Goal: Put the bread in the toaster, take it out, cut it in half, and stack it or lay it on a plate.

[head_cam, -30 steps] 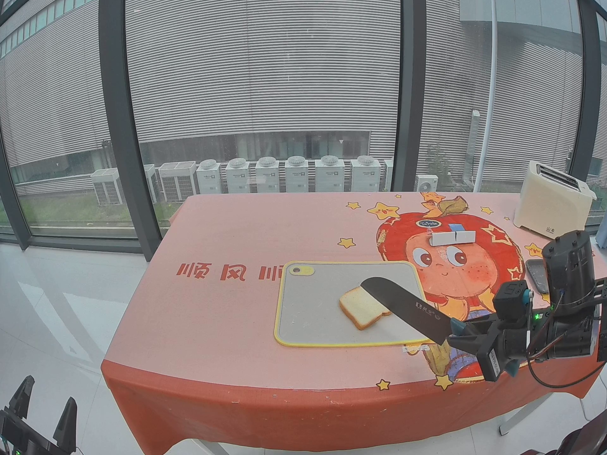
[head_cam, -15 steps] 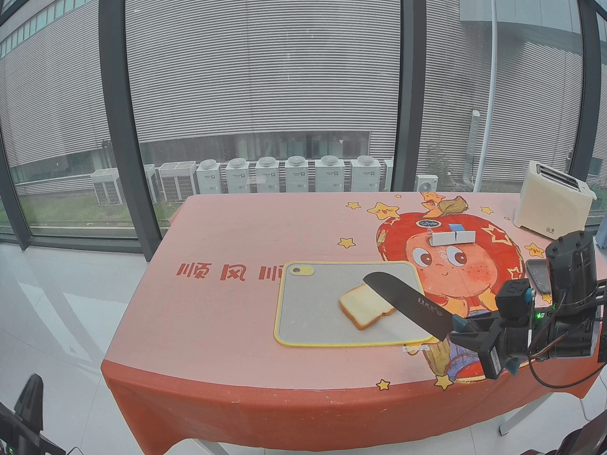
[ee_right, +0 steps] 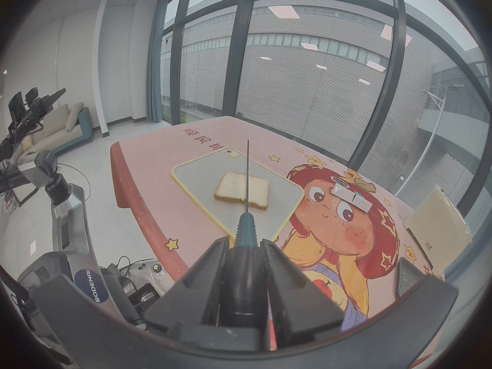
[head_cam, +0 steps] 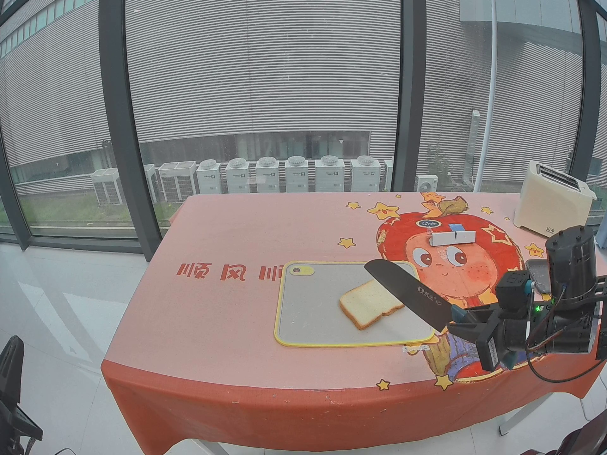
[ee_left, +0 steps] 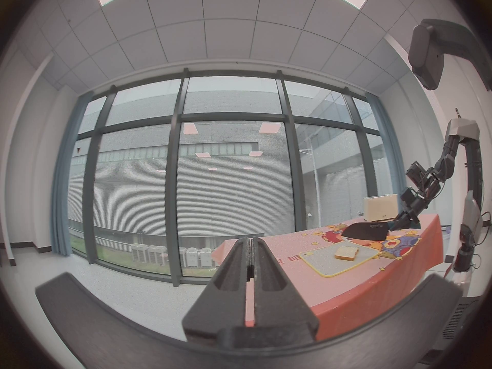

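Observation:
A slice of bread [head_cam: 368, 303] lies on the grey, yellow-rimmed cutting board [head_cam: 313, 320] in the middle of the table. My right gripper [head_cam: 469, 328] is shut on the teal handle of a black knife [head_cam: 410, 291], near the table's front right. The blade slants up over the board's right side, above the bread and clear of it. In the right wrist view the knife [ee_right: 247, 180] runs edge-on across the bread [ee_right: 230, 188], with my gripper [ee_right: 246, 265] clamped on the handle. The cream toaster [head_cam: 552, 200] stands at the far right. My left gripper [ee_left: 251, 270] is shut on nothing, low and left of the table.
A dark flat device [head_cam: 537, 275] lies between the toaster and my right arm. Two small white tags [head_cam: 452, 237] sit on the tablecloth's cartoon face. The table's left half is bare cloth. Windows stand behind the table.
The knife has risen and drawn slightly right, uncovering more of the bread. My left gripper has risen at the lower left edge of the head view.

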Robot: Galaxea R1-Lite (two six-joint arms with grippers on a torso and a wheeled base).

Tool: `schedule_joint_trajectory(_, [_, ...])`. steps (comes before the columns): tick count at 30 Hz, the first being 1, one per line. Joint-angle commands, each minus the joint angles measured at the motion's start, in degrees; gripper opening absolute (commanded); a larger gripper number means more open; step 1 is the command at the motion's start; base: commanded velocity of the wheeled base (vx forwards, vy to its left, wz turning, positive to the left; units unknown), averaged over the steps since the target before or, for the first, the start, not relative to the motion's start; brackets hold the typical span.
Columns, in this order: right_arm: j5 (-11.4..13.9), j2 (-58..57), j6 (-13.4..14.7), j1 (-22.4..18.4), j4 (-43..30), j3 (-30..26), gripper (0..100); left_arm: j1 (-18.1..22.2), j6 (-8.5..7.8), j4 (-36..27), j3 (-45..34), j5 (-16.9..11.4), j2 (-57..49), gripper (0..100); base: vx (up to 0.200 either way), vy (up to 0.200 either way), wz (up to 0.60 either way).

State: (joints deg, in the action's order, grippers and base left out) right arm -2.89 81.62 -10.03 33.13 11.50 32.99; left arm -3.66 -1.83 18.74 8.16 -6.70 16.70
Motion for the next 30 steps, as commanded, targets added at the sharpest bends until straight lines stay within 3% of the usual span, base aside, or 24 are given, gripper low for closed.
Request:
schedule_joint_trajectory(1, [-1.2,1.4,0.9,0.4,0.2,1.7,0,-5.3,-0.28,0.2,5.6,-0.8,12.1,0,0.0,0.0,0.0])
schedule_joint_trajectory(6, [-1.5,2.3,3.4,1.4,0.3,1.8,0,-7.7,-0.46,0.3,10.6,-0.9,19.9,0,0.0,0.0,0.0])
schedule_joint_trajectory(10, [-2.8,2.5,3.4,1.5,0.3,2.0,0,-7.8,-2.13,0.3,14.5,-1.1,25.0,0,0.0,0.0,0.0])
schedule_joint_trajectory(17, [-3.5,4.3,3.4,1.7,0.3,2.1,0,-7.8,-2.74,5.3,21.6,-6.2,34.8,0,0.0,0.0,0.0])
schedule_joint_trajectory(30, [-3.2,6.1,3.4,2.9,0.4,1.7,0,-7.7,-1.07,5.5,27.6,-18.4,45.9,0,0.0,0.0,0.0])
